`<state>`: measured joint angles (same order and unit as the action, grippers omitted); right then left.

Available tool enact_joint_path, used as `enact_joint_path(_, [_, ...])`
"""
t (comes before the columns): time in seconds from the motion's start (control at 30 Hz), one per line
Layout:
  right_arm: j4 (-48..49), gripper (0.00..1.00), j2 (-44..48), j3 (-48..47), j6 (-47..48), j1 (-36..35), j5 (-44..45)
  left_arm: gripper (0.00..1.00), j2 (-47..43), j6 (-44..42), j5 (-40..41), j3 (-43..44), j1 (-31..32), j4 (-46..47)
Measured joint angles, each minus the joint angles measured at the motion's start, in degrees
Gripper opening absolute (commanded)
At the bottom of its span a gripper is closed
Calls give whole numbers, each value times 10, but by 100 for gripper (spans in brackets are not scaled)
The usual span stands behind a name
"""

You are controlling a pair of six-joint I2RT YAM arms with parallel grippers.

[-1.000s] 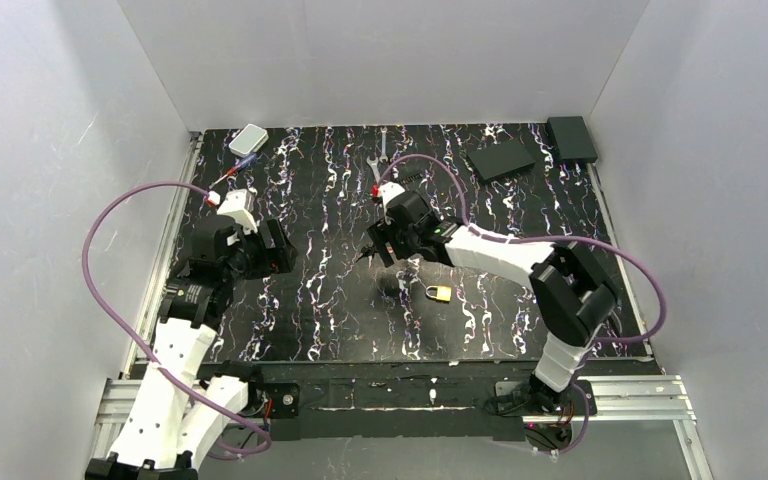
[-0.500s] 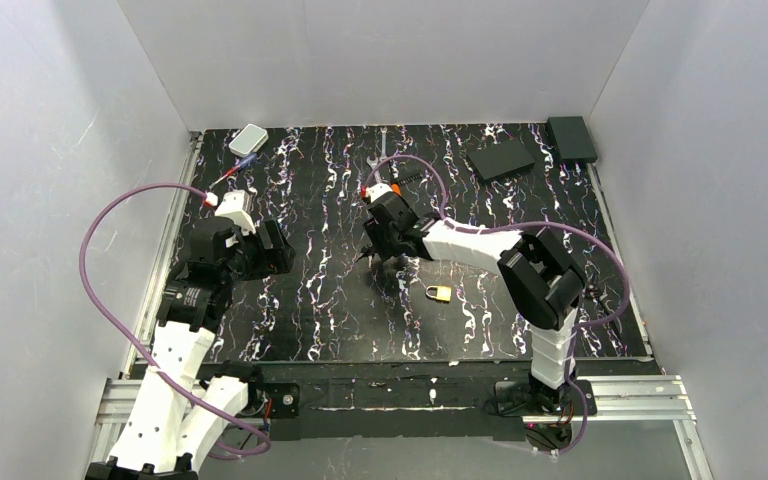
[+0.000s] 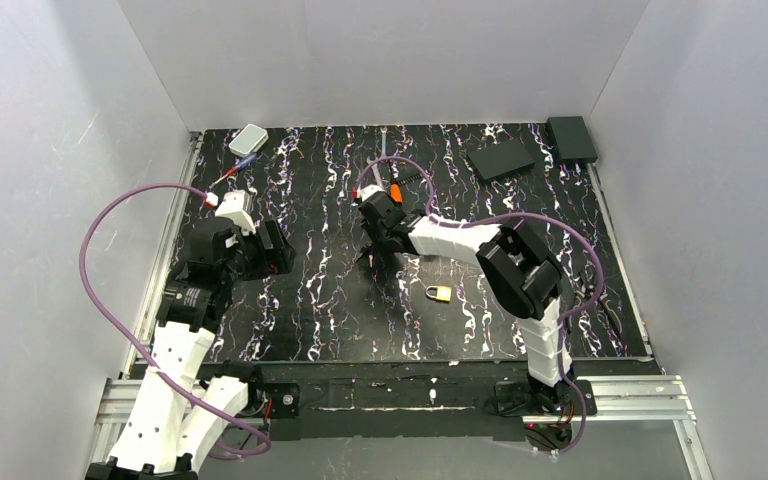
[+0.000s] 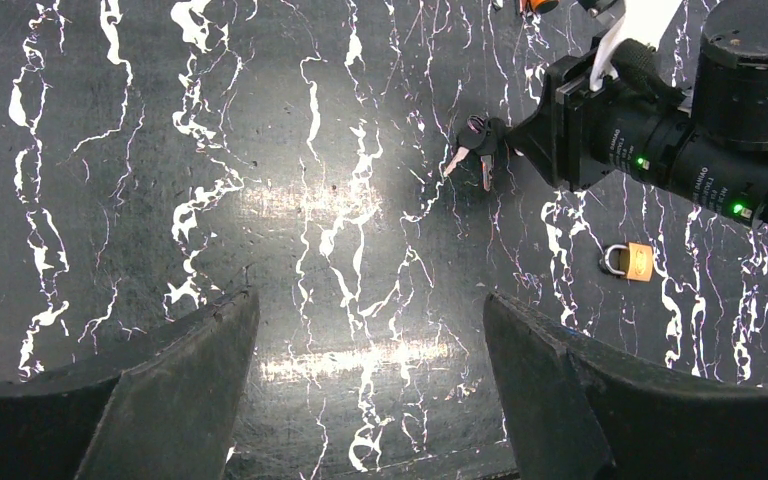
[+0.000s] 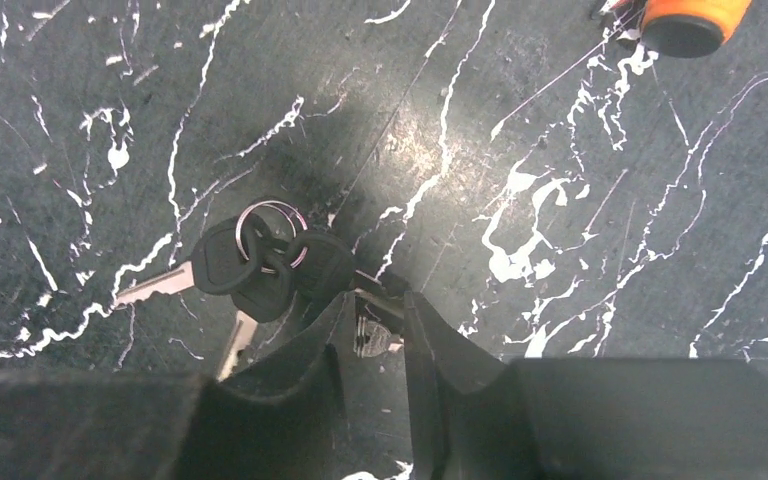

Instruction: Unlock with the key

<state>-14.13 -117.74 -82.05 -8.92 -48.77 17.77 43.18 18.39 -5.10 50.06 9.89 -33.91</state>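
Note:
The key (image 5: 260, 262) lies in a small bunch of dark-headed keys on a ring, flat on the black marbled mat (image 5: 560, 150). My right gripper (image 5: 375, 310) stands over the bunch, its jaws drawn close on one silvery key (image 5: 372, 336) of that bunch. In the top view the right gripper (image 3: 372, 250) points down at mid-table. The left wrist view shows the bunch of keys (image 4: 478, 150) at the right gripper's tip. The brass padlock (image 3: 439, 293) lies apart, nearer the table's front. My left gripper (image 3: 278, 248) hovers open at the left, holding nothing.
An orange-capped item (image 5: 695, 20) lies just beyond the keys. At the back are a wrench (image 3: 383, 145), a white box (image 3: 248, 139), a screwdriver (image 3: 235, 170) and two black boxes (image 3: 500, 160) (image 3: 571, 138). Grey walls enclose three sides.
The right arm has swung left and a little back, and its jaws have narrowed from wide open onto a key. The left arm has stayed still.

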Motion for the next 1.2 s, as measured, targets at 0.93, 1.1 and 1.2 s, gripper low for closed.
enact_joint_path(0.93, [53, 1, 261, 175, -55, 0, -129, 79, -26, 34, -102, -17, 0, 52])
enact_joint_path(1.1, [107, 1, 350, 253, -94, 0, -215, 75, -62, 127, -154, -59, 1, 89])
enact_joint_path(1.2, [148, 1, 404, 300, -128, 0, -267, 74, -94, 196, -190, -93, 5, 127])
